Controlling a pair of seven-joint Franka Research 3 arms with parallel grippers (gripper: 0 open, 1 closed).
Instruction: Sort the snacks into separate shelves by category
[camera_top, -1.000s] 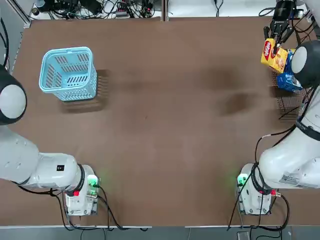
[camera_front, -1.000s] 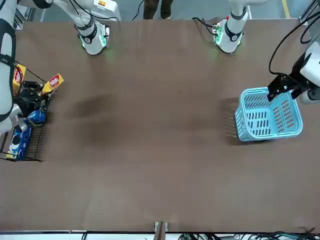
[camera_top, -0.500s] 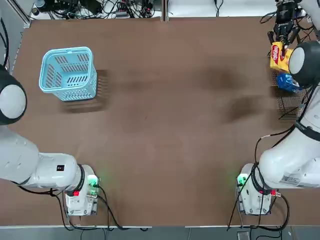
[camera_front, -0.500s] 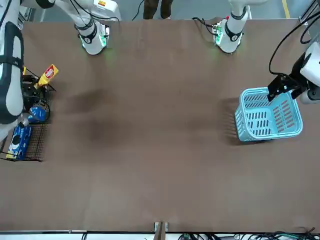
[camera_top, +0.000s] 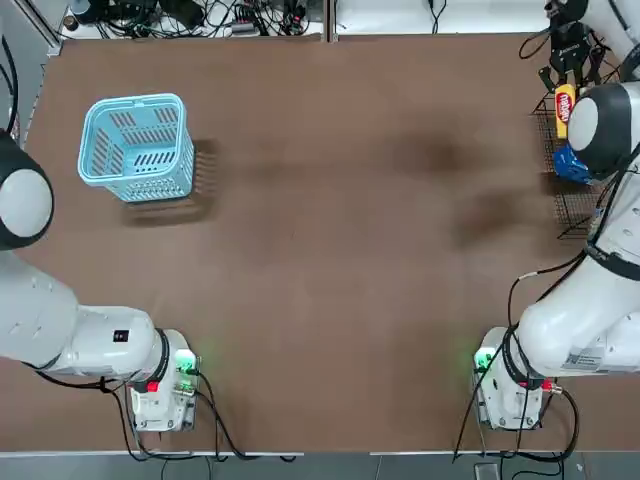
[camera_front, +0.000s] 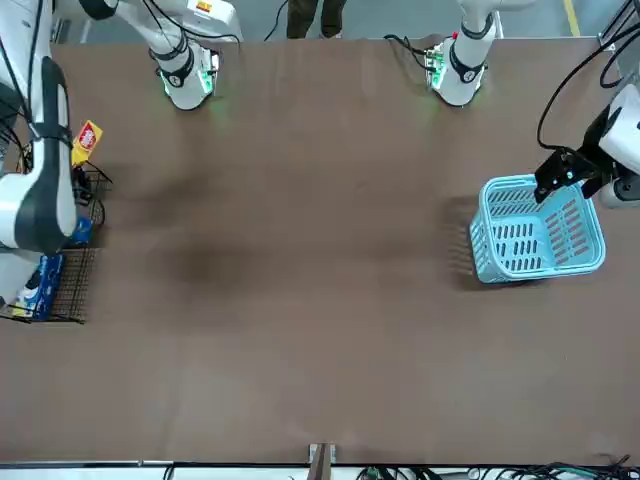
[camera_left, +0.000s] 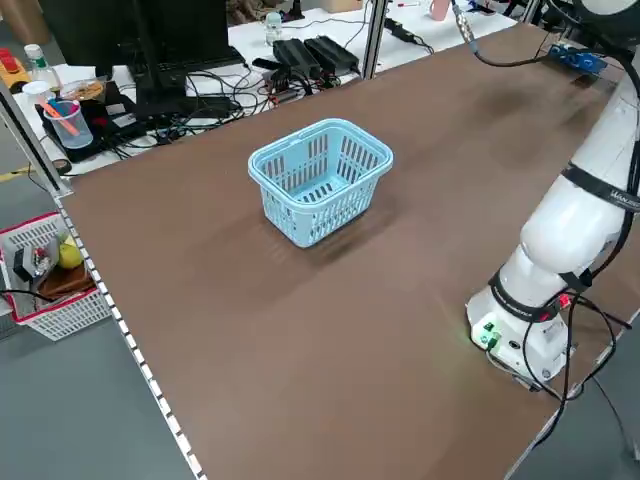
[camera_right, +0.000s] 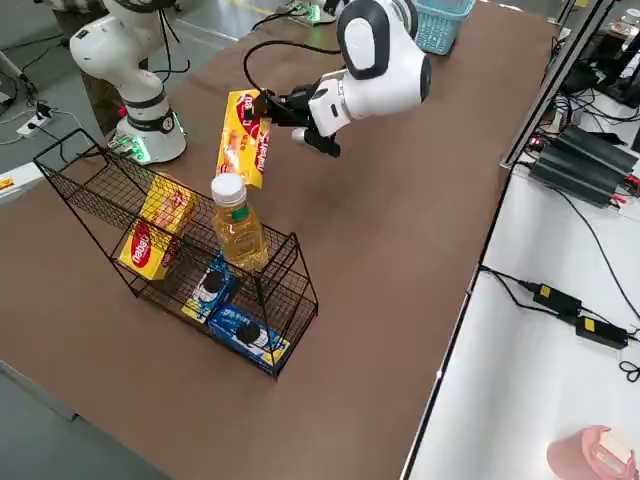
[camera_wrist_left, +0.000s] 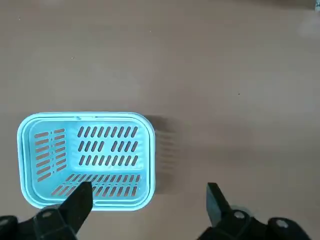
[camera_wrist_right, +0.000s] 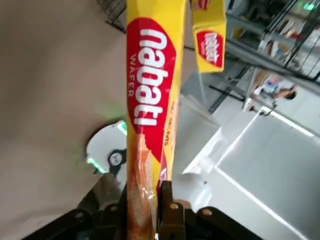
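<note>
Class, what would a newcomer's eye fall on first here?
Likely the yellow Nabati packet, gripped by the right tool beside the black rack. Next, the light-blue basket on the table's left side. The bottle among the rack's snacks also stands out.

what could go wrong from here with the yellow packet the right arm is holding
The right gripper holds the yellow wafer packet upright beside the rack; its lower end might catch the wire rim. The bottle stands close by and could get knocked. The packet is pinched near one end, so it may swing or slip if it touches anything.
</note>
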